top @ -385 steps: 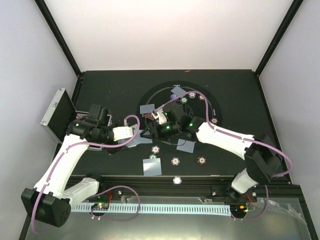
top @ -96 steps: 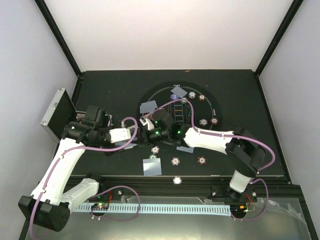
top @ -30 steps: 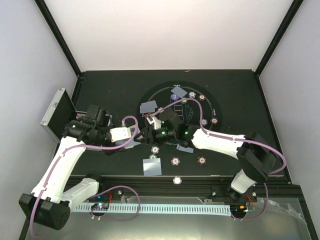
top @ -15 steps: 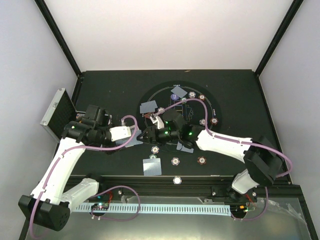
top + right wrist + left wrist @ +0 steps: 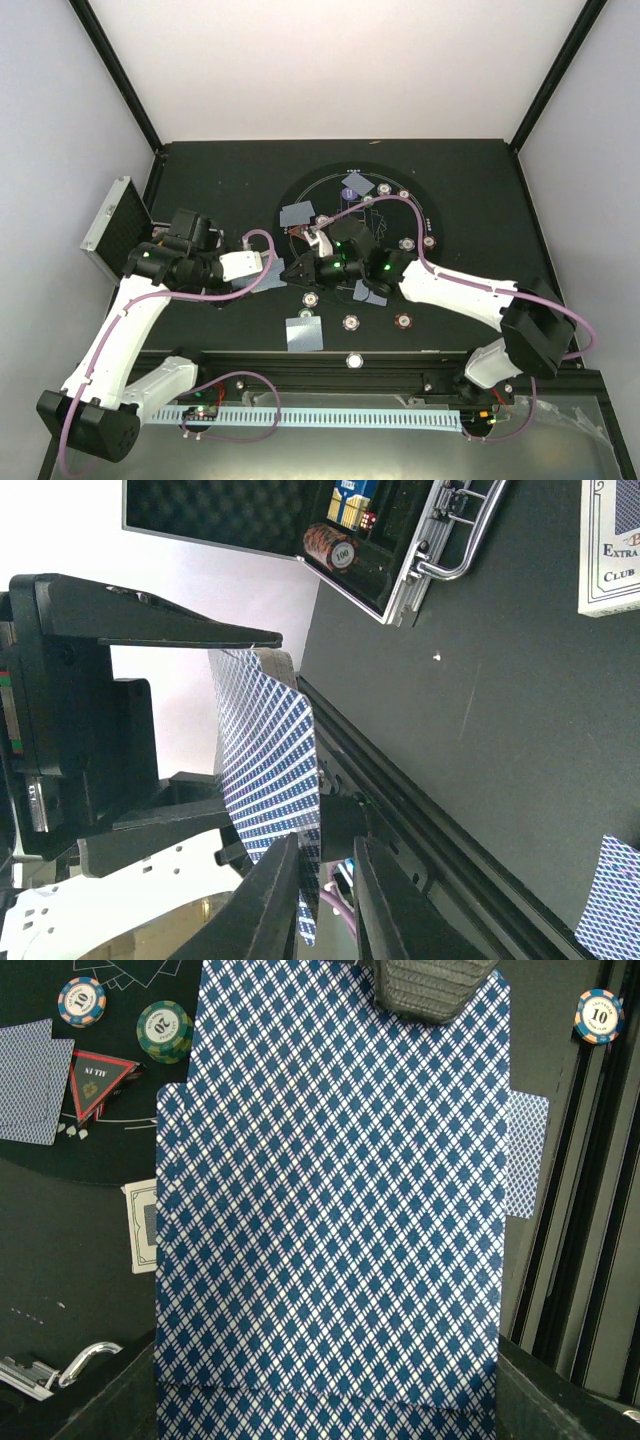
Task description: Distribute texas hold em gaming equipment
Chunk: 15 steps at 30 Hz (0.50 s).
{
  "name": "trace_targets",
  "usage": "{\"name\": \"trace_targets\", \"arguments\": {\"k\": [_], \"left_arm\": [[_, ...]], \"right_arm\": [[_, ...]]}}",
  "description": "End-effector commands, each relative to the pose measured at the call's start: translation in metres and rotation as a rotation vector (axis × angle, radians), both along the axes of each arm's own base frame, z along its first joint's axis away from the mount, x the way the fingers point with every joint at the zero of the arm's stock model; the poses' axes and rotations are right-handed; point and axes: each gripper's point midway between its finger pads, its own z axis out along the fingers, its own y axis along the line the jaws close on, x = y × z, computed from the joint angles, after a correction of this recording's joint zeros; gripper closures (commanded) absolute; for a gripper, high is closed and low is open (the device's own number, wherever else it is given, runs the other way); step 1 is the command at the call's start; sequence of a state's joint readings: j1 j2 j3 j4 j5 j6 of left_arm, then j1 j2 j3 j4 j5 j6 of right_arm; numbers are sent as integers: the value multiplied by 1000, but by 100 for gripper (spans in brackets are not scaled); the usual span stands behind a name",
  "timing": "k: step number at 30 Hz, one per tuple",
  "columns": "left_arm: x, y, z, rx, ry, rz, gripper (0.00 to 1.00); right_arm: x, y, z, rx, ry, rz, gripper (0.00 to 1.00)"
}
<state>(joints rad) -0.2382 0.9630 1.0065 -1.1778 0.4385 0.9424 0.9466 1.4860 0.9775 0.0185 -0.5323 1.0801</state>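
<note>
One green chip (image 5: 165, 1031), triangle marker (image 5: 103, 1082) (cards (image 5: 330, 1210) blocking)

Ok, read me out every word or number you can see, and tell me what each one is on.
"10": left chip.
"10": right chip.
"20": green chip.
"100": brown chip in the case.
"EXTRA", "CLUB": card box.
Red triangle: lettering too blurred.

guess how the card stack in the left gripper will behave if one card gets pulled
Probably floppy: the card stack looks bowed in the right wrist view. Likely slippery: its edges sit stepped, not flush, in the left wrist view, so neighbours may slide along.
</note>
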Motion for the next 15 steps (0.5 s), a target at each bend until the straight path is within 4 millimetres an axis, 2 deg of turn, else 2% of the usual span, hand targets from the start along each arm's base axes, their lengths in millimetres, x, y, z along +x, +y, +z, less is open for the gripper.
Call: {"name": "trace_targets", "arguments": {"k": [1,7,13,15], "left_arm": [[7,-7,18,-44,-56,-7,99],[8,-6,18,-41,-58,-7,98],[9,-6,17,-35,-60,-3,99],[10,-5,16,-33,-62,-1,98]], "right_arm": [[3,-7,6,-19,-12,-21,83],[1,-10,7,-25,-12,-19,83],[-1,-10,13,-2,-9,-19,99],[-2,-11,15,2,-6,-17,99]]}}
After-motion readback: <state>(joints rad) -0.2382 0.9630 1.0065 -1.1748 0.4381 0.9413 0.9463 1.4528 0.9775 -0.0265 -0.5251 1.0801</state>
